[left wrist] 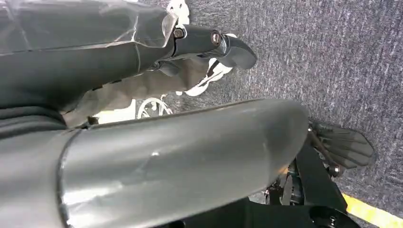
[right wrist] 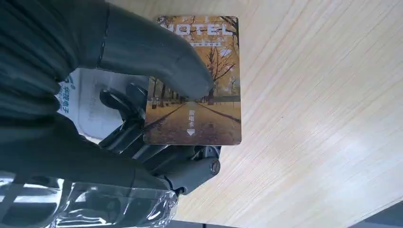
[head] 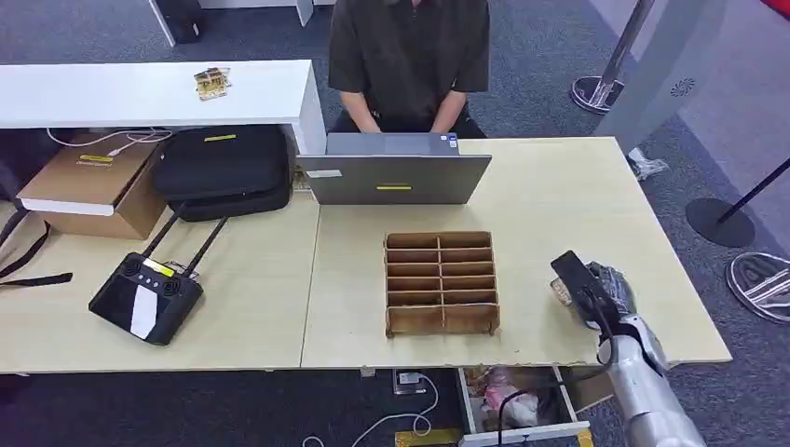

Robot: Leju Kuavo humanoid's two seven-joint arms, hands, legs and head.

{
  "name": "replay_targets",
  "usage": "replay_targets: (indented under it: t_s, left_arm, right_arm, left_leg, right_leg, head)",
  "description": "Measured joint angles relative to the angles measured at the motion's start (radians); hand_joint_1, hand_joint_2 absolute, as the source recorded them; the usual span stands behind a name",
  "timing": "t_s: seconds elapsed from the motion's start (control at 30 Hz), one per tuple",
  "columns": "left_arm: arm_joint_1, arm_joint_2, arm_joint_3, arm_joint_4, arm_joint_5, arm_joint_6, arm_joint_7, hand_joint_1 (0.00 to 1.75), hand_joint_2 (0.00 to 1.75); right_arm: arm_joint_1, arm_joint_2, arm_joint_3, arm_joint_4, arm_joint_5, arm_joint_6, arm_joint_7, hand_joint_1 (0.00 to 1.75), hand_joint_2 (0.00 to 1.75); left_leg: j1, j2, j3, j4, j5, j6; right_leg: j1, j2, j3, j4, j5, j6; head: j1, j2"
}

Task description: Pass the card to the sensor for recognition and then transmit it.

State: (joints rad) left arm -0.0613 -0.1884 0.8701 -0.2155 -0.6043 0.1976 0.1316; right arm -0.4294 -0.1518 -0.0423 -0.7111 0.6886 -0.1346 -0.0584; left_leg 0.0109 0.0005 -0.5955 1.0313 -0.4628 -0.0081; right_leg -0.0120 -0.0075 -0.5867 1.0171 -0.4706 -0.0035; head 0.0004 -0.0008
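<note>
My right hand (right wrist: pixel 119 95) pinches a hotel card (right wrist: pixel 216 118), printed with an autumn avenue, between the thumb and the darker fingers. The card lies flat just above the pale wooden table (right wrist: pixel 323 118). A white device with blue print, the sensor (right wrist: pixel 88 107), sits under the hand beside the card. In the head view the right hand (head: pixel 601 291) hovers near the table's front right, right of a wooden slotted box (head: pixel 441 282). My left hand (left wrist: pixel 209 45) hangs over grey carpet with nothing in it.
A person (head: pixel 410 56) sits behind a grey laptop (head: pixel 396 177) at the table's far side. A black remote controller (head: pixel 144 298), a black bag (head: pixel 224 169) and a cardboard box (head: pixel 88 182) lie on the left. Bare tabletop (head: pixel 578 196) stretches beyond my right hand.
</note>
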Motion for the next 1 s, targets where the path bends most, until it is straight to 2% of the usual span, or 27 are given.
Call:
replay_targets:
  t_s: [0.1,0.2,0.3,0.37,0.47,0.63,0.8,1.0]
  left_arm:
    - [0.000,0.000,0.000,0.000,0.000,0.000,0.000,0.00,0.00]
    - [0.001,0.000,0.001,0.000,0.000,0.000,-0.005,0.00,0.00]
    - [0.001,0.000,0.001,0.000,0.000,0.000,-0.012,0.00,0.00]
    - [0.003,0.000,0.001,0.000,0.000,0.001,-0.013,0.00,0.00]
    - [0.002,-0.001,0.001,0.000,-0.009,0.000,-0.021,0.00,0.00]
    - [0.002,-0.001,0.001,0.000,-0.018,-0.011,-0.029,0.00,0.00]
    - [0.001,0.000,0.001,0.000,-0.021,-0.019,-0.029,0.00,0.00]
    - [0.001,-0.001,0.002,0.000,-0.014,-0.019,-0.030,0.00,0.00]
  right_arm:
    - [0.002,0.000,0.002,-0.011,0.009,0.006,-0.010,1.75,1.75]
    - [0.034,0.003,0.016,-0.064,0.057,-0.064,-0.003,1.75,1.75]
    - [0.117,0.021,0.039,-0.251,0.128,-0.153,0.021,1.75,1.75]
    - [0.152,0.026,0.055,-0.393,0.157,-0.171,0.050,1.75,1.75]
    - [0.208,0.027,0.082,-0.599,0.205,-0.210,0.041,1.75,1.75]
    - [0.266,0.031,0.129,-0.835,0.246,-0.201,0.039,1.75,1.75]
    - [0.274,0.037,0.159,-0.919,0.254,-0.190,0.035,1.75,1.75]
    - [0.249,0.052,0.198,-0.942,0.257,-0.175,0.031,1.75,1.75]
  left_leg:
    - [0.000,0.000,0.001,0.000,-0.001,0.000]
    - [0.000,0.000,0.000,0.000,0.000,0.001]
    - [-0.001,-0.003,-0.003,0.000,0.000,0.000]
    - [0.000,-0.002,-0.004,0.000,0.000,0.000]
    - [0.000,-0.002,-0.005,0.000,0.000,0.000]
    - [0.000,-0.002,-0.006,0.000,-0.002,-0.002]
    - [0.000,-0.002,-0.006,0.000,-0.002,-0.001]
    - [0.000,-0.002,-0.006,0.000,-0.002,-0.001]
  right_leg:
    - [0.000,0.001,0.000,0.000,0.000,0.000]
    - [0.000,0.000,0.000,0.000,0.000,0.000]
    - [-0.001,-0.003,-0.002,0.001,0.000,0.000]
    - [0.000,-0.002,-0.004,0.001,0.000,0.000]
    - [0.000,-0.001,-0.005,0.001,-0.001,-0.001]
    - [0.000,-0.001,-0.006,0.001,-0.003,-0.002]
    - [0.000,-0.001,-0.006,0.001,-0.003,-0.002]
    - [0.000,-0.001,-0.006,0.001,-0.003,-0.002]
  head:
    - [0.000,0.000]
    - [0.000,0.000]
    - [0.000,0.000]
    - [-0.001,0.000]
    - [0.000,0.000]
    - [0.000,0.000]
    - [0.000,0.000]
    - [0.000,0.000]
